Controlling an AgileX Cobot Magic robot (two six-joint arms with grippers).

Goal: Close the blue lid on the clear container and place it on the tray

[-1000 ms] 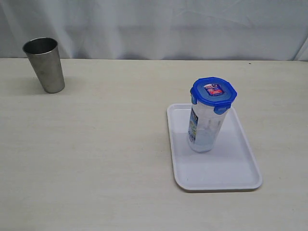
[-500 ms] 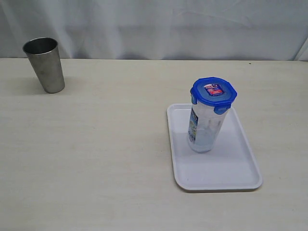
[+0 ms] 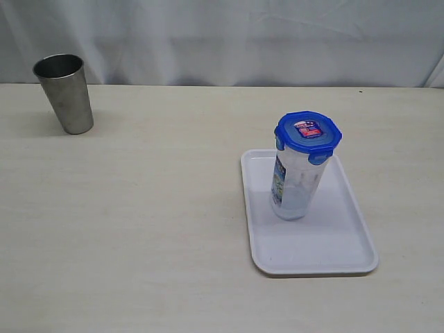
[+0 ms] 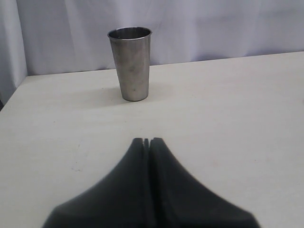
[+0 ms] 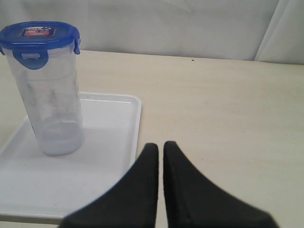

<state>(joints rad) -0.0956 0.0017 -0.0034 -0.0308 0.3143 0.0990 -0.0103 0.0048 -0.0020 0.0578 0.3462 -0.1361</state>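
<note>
The clear container (image 3: pixel 295 184) stands upright on the white tray (image 3: pixel 326 243), with the blue lid (image 3: pixel 308 132) sitting on top of it. The right wrist view shows the same container (image 5: pixel 50 99), lid (image 5: pixel 39 34) and tray (image 5: pixel 109 133). My right gripper (image 5: pixel 160 145) is shut and empty, held back from the tray's near corner. My left gripper (image 4: pixel 147 140) is also shut with nothing in it, over bare table. Neither arm shows in the exterior view.
A tapered steel cup (image 3: pixel 64 92) stands at the far left of the table, and shows ahead of the left gripper as the cup (image 4: pixel 131 62). A grey curtain (image 3: pixel 222 38) hangs behind the table's back edge.
</note>
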